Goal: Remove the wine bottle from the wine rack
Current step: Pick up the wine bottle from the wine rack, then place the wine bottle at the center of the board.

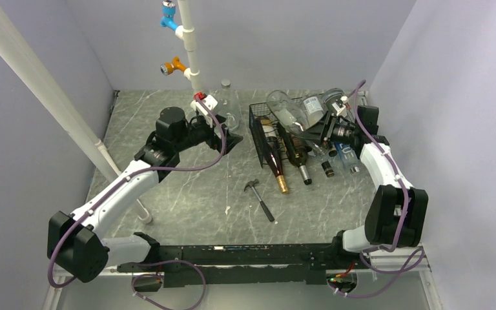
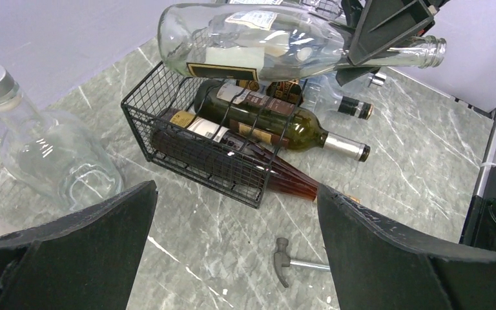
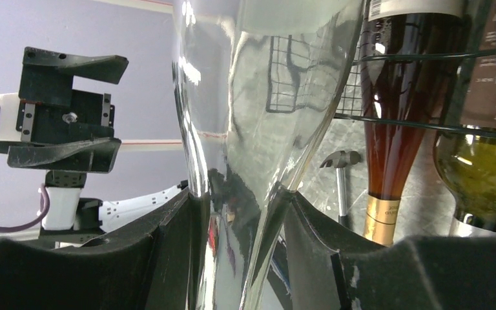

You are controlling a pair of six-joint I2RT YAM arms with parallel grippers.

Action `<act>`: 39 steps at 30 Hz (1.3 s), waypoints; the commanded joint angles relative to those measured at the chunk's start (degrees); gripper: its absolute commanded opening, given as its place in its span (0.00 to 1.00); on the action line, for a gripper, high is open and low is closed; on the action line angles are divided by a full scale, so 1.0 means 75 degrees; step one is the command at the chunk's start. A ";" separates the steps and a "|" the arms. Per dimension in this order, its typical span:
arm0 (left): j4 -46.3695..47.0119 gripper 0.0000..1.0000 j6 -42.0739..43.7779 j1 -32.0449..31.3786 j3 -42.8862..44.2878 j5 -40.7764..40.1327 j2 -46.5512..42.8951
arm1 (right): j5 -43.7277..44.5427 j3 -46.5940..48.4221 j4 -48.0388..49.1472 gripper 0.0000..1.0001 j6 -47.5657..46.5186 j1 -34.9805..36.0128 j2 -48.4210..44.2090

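Aloft, the clear wine bottle is clamped by right fingers; left fingers spread, its label unreadable.

Straight ahead of the left gripper the wine rack is set on the table. Two bottles are laid side by side in it, their necks projecting from its end. Above the rack the wine bottle is held on its side, its neck clamped in the right gripper. A flask is stood near the left finger of the left gripper, and a hammer is laid near its right finger.
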 commanded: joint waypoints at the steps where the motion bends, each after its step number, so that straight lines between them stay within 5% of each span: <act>1: 0.0543 0.99 0.0237 -0.0057 -0.0089 0.0393 -0.0322 | -0.1003 0.0789 0.0931 0.00 -0.0327 0.0244 -0.0622; 15: 0.2073 0.99 0.2483 -0.0270 -0.1583 0.1038 -0.1515 | -0.1289 0.1200 0.0398 0.00 -0.0775 0.1378 -0.0522; 24: 0.2212 1.00 0.4679 -0.1227 -0.2408 0.0078 -0.1973 | -0.1416 0.1305 -0.0022 0.00 -0.1106 0.2297 -0.0371; 39: 0.2123 0.99 0.5692 -0.1816 -0.2703 -0.0461 -0.1557 | -0.1446 0.1382 -0.0739 0.00 -0.1838 0.3567 0.0148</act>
